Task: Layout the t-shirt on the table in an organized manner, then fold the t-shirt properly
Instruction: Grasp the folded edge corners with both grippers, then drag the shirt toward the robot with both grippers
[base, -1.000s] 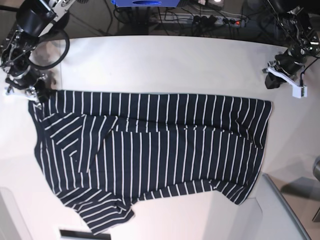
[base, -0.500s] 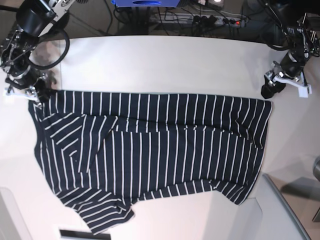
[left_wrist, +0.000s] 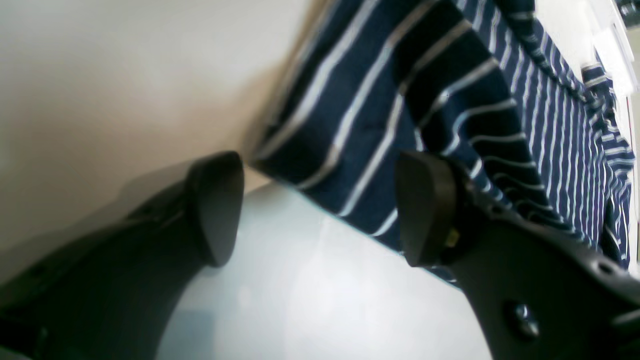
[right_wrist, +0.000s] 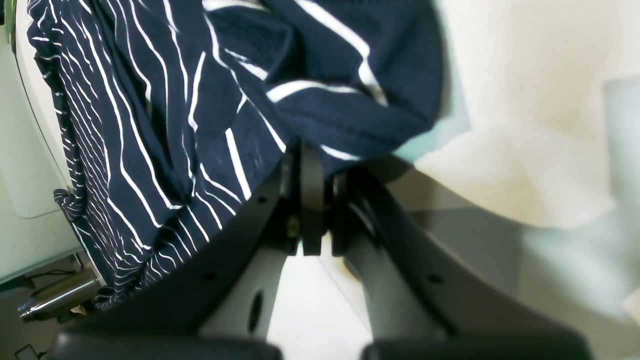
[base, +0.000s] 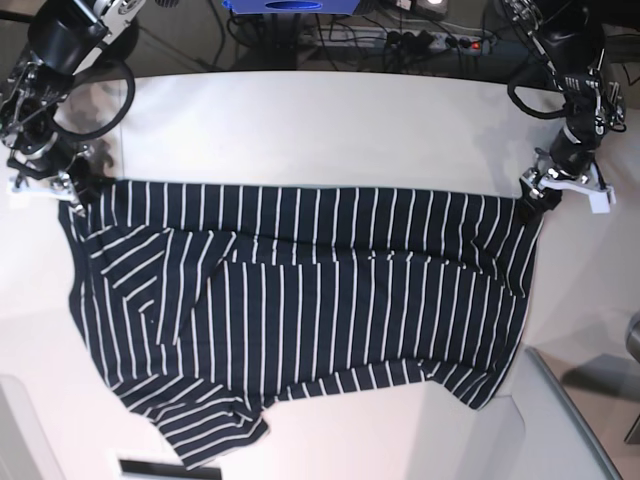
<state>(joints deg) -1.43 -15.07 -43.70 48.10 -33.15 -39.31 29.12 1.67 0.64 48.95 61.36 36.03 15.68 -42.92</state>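
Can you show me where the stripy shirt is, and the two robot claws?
t-shirt (base: 300, 300): base view, middle of the fabric.
left gripper (left_wrist: 320, 210): left wrist view, gap between open fingertips.
right gripper (right_wrist: 312, 200): right wrist view, shut tips pinching the shirt.

White table (base: 330, 130) bears the spread t-shirt (base: 300, 300).

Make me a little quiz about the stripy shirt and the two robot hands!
1. True or false: the right gripper pinches the shirt.
2. The left gripper's fingers are: A) wide apart, B) pressed together.
3. What does the shirt lie on?

Key
1. True.
2. A; they stand by the shirt's corner, holding nothing.
3. The white table.
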